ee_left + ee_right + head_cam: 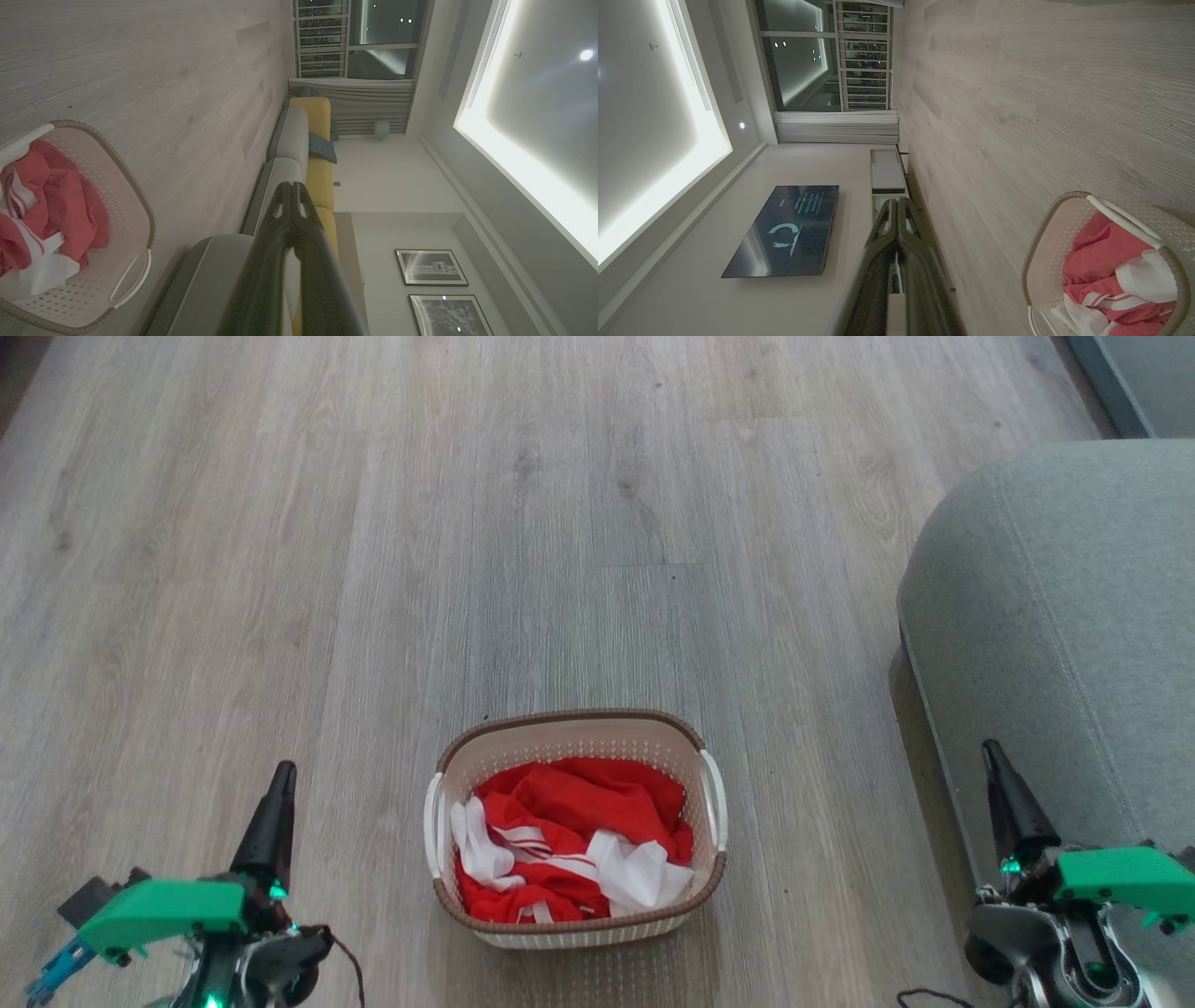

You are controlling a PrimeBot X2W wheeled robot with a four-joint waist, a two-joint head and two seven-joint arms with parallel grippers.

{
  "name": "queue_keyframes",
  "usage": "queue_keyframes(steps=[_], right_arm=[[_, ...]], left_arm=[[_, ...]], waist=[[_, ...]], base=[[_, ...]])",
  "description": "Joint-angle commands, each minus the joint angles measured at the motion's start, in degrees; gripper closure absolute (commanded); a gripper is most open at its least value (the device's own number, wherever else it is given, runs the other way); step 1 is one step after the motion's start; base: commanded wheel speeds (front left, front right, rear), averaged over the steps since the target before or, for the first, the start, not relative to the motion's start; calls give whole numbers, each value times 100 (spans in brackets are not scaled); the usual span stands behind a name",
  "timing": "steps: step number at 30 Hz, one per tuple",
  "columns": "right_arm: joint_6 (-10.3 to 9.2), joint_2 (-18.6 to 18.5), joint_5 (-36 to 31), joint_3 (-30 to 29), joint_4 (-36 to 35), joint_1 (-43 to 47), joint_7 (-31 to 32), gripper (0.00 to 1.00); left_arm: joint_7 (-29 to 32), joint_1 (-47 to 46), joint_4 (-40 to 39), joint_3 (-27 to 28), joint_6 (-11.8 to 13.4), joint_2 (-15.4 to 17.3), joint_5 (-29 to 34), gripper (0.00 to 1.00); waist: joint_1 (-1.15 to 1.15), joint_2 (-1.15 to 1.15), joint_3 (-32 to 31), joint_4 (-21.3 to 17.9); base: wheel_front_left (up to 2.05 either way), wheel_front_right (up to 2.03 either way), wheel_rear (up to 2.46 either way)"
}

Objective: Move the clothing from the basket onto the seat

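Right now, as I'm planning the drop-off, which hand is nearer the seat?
Right. The right hand is close beside the seat, at its edge; the left hand is beyond the basket, on the side away from the seat.

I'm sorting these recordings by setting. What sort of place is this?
Most likely a home living room: a long grey and yellow cushioned sofa, a wall-mounted flat dark television screen, framed black-and-white pictures, and a cream plastic laundry basket with a brown rim on the pale wood-plank floor.
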Motion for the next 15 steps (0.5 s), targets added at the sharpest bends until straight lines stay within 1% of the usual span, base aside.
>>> queue_keyframes(steps=[1, 6, 7, 15], right_arm=[[-1, -26, 34, 102, -220, -321, 31, 100], [-1, -26, 34, 102, -220, -321, 31, 100], [0, 0, 0, 0, 0, 0, 0, 0], [0, 3, -25, 83, 70, -6, -92, 0]], left_arm=[[41, -279, -194, 200, -54, 45, -40, 100], [41, -279, -194, 200, -54, 45, -40, 100], [0, 0, 0, 0, 0, 0, 0, 0], [-107, 5, 79, -93, 5, -2, -13, 0]], waist=[[0, 0, 0, 0], [0, 0, 0, 0], [0, 0, 0, 0], [0, 0, 6, 1]], base=[[0, 0, 0], [0, 0, 0], [0, 0, 0], [0, 0, 0]])
